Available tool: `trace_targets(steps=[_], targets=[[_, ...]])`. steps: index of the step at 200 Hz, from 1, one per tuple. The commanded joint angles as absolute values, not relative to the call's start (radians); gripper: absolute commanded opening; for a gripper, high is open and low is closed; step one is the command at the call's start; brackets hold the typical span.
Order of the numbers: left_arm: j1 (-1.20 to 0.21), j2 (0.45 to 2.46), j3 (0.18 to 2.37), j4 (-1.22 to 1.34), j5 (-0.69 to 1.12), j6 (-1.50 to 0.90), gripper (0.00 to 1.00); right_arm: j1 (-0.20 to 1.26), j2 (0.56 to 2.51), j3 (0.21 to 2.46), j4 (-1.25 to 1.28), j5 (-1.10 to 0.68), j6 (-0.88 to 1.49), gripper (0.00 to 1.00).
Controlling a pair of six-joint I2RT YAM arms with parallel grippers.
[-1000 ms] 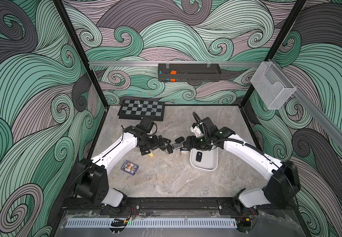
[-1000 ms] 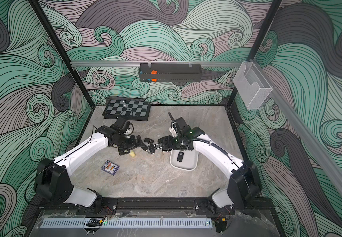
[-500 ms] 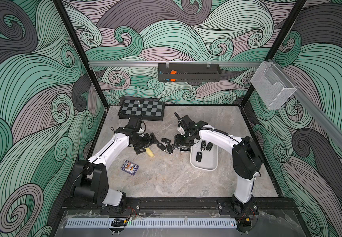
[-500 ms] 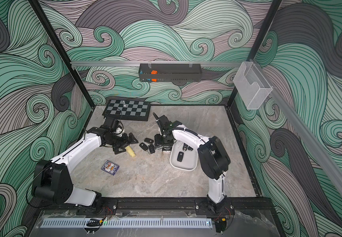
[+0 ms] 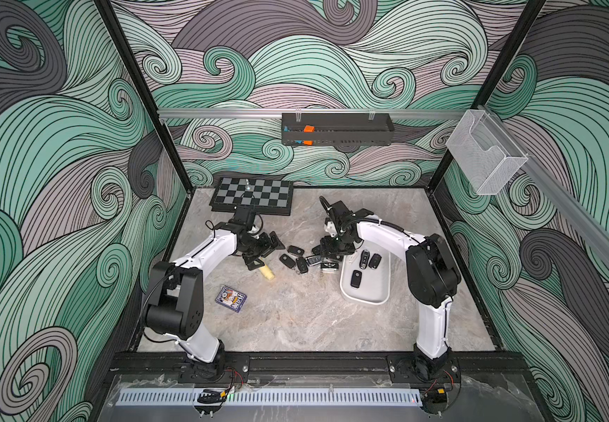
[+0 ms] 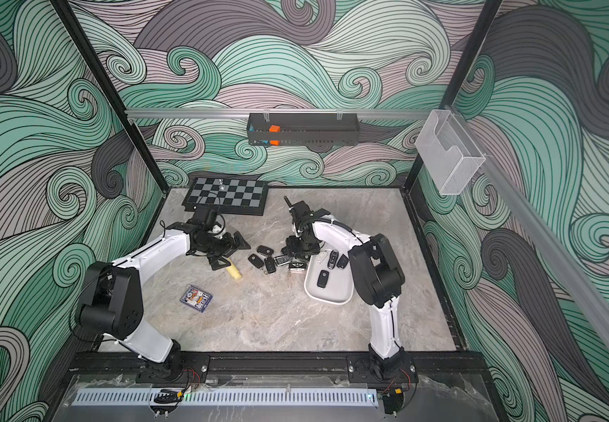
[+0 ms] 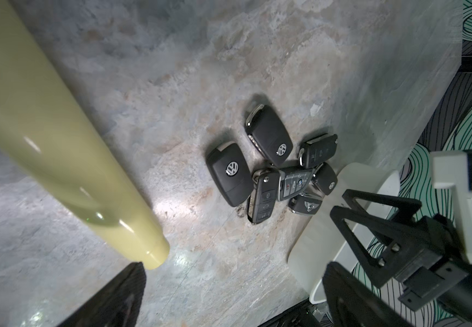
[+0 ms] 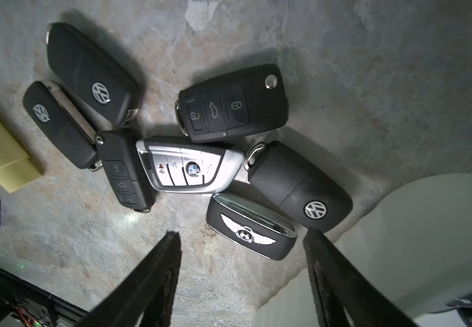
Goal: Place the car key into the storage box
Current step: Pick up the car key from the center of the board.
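Several black car keys [image 5: 301, 259] lie in a cluster on the marble table, left of the storage box [image 5: 366, 297]. The box is a white tub with three keys [image 5: 355, 279] inside. My right gripper [image 5: 332, 250] hovers open over the cluster's box side. In the right wrist view its fingertips [image 8: 174, 235] straddle a winged-badge key [image 8: 250, 229], beside a silver key [image 8: 189, 167] and the storage box [image 8: 427, 240]. My left gripper [image 5: 266, 252] is open and empty, left of the keys. In the left wrist view the left gripper [image 7: 234, 266] looks toward the cluster [image 7: 230, 172].
A pale yellow cylinder [image 5: 267, 272] lies just below the left gripper. A blue card pack [image 5: 230, 297] sits nearer the front. A chessboard [image 5: 251, 195] is at the back left. On the walls hang a black tray [image 5: 335, 129] and a wire-mesh basket [image 5: 485, 153].
The box showed one key a second ago, partly hidden by my right arm, and now shows three. My right arm folded its elbow in and the gripper moved left over the cluster. The left gripper shifted slightly.
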State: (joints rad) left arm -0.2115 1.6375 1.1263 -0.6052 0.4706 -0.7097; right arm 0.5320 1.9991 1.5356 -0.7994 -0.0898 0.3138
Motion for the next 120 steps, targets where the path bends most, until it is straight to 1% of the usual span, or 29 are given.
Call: trace_targets(steps=[1,52,120], targets=[[-0.205,1.657,1.183,-0.597,0.503,-0.701,0.99,0.534,2.022,1.568,-0.848,-0.053,0.273,0.7],[-0.206,1.657,1.164,-0.597,0.511,-0.694,0.99,0.553,2.039,1.54,-0.853,-0.05,0.246,0.71],[-0.194,1.653,1.19,-0.671,0.503,-0.64,0.99,0.597,2.1,1.597,-0.852,-0.046,0.209,0.73]])
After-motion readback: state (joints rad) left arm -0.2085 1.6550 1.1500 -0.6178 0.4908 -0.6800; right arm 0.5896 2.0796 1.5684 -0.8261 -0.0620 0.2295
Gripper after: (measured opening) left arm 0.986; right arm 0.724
